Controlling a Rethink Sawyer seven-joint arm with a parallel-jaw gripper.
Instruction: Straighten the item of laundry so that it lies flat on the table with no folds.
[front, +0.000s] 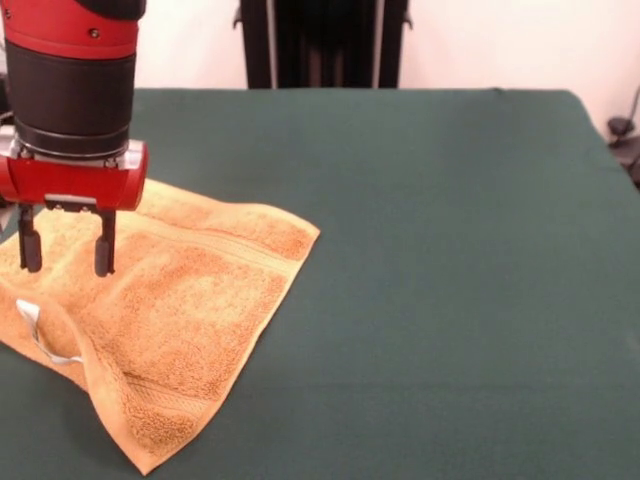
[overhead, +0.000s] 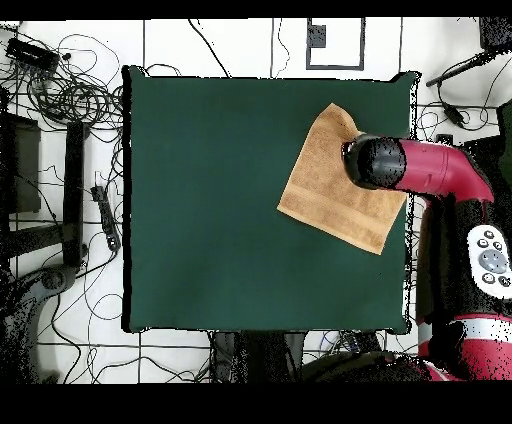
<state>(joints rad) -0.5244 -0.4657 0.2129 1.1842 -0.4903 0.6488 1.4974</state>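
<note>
The orange-tan towel (front: 190, 310) lies at the left of the green table (front: 450, 250), one corner pointing at the near edge. Its left side is rumpled, with a raised fold by the white label loop (front: 35, 335). A woven band runs near its far edge. My gripper (front: 65, 250) hangs just above the towel's left part, fingers (front: 103, 245) apart and holding nothing. In the overhead view the towel (overhead: 330, 190) lies by the table's (overhead: 220, 200) right edge. There the red arm (overhead: 420, 168) covers the towel's right corner and hides the gripper.
A black stand (front: 320, 45) rises behind the table's far edge. In the overhead view, cables (overhead: 70, 90) and gear lie on the floor to the left of the table. In the front view, the towel's right corner lies near the table's middle.
</note>
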